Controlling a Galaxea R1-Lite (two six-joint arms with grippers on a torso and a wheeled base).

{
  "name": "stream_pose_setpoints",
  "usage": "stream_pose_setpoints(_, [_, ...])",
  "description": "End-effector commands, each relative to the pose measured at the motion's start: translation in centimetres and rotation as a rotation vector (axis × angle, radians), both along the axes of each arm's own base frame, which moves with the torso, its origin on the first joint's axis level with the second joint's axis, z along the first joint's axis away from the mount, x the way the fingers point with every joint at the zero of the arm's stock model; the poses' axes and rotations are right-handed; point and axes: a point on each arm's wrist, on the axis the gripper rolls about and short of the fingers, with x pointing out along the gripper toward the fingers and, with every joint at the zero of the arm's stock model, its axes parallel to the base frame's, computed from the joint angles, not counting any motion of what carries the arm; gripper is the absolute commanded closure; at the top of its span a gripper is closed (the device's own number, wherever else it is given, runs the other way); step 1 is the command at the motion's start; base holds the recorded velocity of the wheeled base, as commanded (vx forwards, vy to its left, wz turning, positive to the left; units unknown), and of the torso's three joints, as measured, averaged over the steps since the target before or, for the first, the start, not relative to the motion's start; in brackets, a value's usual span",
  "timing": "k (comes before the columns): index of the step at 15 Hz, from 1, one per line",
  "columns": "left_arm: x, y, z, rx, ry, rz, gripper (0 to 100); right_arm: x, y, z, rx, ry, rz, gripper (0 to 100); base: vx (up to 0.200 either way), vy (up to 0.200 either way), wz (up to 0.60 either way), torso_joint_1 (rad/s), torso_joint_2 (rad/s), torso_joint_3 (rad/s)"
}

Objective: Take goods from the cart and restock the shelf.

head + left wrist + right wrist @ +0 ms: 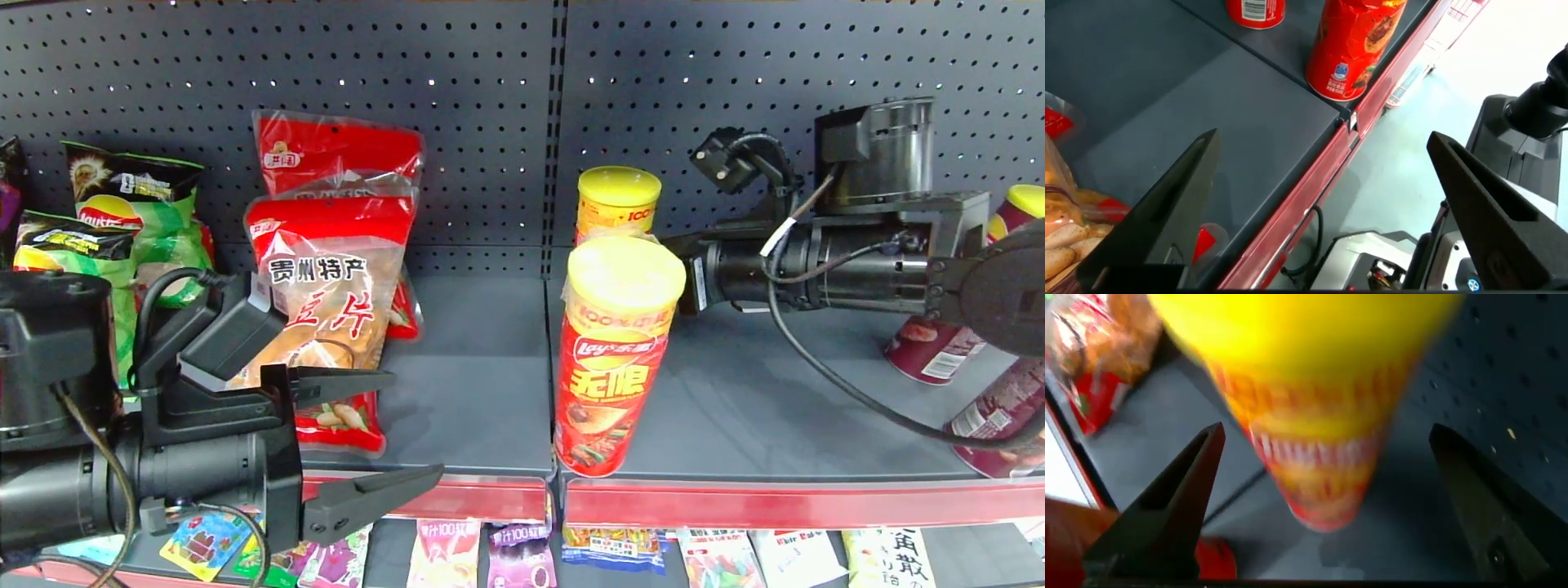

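Two red chip cans with yellow lids stand on the grey shelf [478, 384], a front can [614, 359] near the edge and a rear can [617, 202] behind it. My right arm comes in from the right behind the front can. In the right wrist view my right gripper [1327, 431] is open with the rear can [1315, 416] between its fingers; I cannot tell if they touch it. My left gripper [416, 425] hangs open and empty at the shelf's front edge, left of the front can [1347, 41].
Red snack bags [331, 286] stand just behind my left gripper, with green chip bags [122, 212] further left. Dark red cans [939, 347] stand upright at the far right. A red price rail [775, 502] lines the shelf edge, with small packets [522, 555] hanging below.
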Motion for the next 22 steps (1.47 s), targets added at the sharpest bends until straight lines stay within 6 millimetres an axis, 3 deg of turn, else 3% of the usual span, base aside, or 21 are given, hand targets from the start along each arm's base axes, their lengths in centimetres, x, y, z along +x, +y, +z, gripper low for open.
stream_pose_setpoints(1, [0.2,-0.1,-0.2,0.004,0.008,-0.001,0,-2.0,-1.4,0.9,0.007,-0.021,-0.028,0,0.000,0.000,0.00,0.000,0.00,0.000])
stream_pose_setpoints(9, [3.1,-1.6,-0.5,0.022,0.033,0.002,0,-7.4,-5.6,-1.1,-0.017,0.038,-0.129,0,0.000,0.000,0.00,0.000,0.00,0.000])
stream_pose_setpoints(11, [4.4,-2.3,-0.9,0.034,0.048,-0.003,0,-11.0,-7.1,-2.5,-0.026,0.052,-0.122,0,0.000,0.000,0.00,0.000,0.00,0.000])
stream_pose_setpoints(16, [6.9,-4.4,-2.9,0.090,0.078,-0.028,0,-16.7,-9.5,-3.9,-0.003,0.008,-0.097,0,0.000,0.000,0.00,0.000,0.00,0.000])
stream_pose_setpoints(22, [8.7,-6.6,-4.4,0.125,0.100,-0.053,0,-18.0,-10.2,-3.0,0.035,-0.053,-0.112,0,0.000,0.000,0.00,0.000,0.00,0.000])
